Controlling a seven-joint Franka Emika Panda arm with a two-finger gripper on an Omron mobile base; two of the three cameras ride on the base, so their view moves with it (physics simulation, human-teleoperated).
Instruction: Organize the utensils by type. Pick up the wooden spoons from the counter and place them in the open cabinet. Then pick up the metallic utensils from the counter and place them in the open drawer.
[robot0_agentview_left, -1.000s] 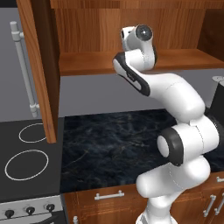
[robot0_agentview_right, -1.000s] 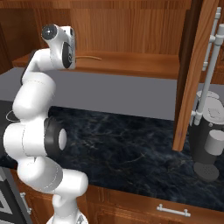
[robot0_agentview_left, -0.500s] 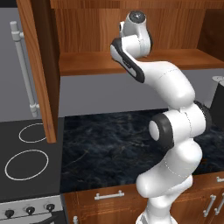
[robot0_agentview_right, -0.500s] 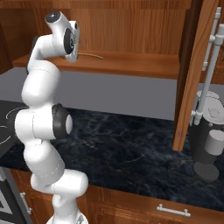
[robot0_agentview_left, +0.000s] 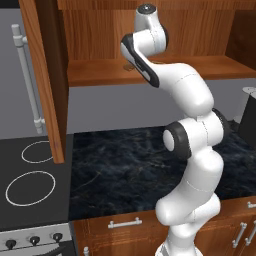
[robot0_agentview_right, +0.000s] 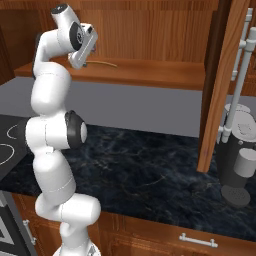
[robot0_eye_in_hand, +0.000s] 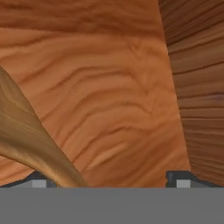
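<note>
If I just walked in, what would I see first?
You'd spot the tall white robot arm stretching up into the open wooden cabinet, its open gripper just above the shelf. A wooden spoon lies there right by the fingers, its thin handle poking out along the shelf. Below is a dark marble counter.

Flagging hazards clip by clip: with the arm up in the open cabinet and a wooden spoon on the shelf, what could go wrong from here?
1. The open tool sits right by the spoon, which passes over its left fingertip; pulling out could drag the spoon off the shelf.
2. The hand is deep in the cabinet, close to its walls; a wide swing might strike them.
3. The cabinet doors flank the arm; retreating sideways could clip one.
</note>
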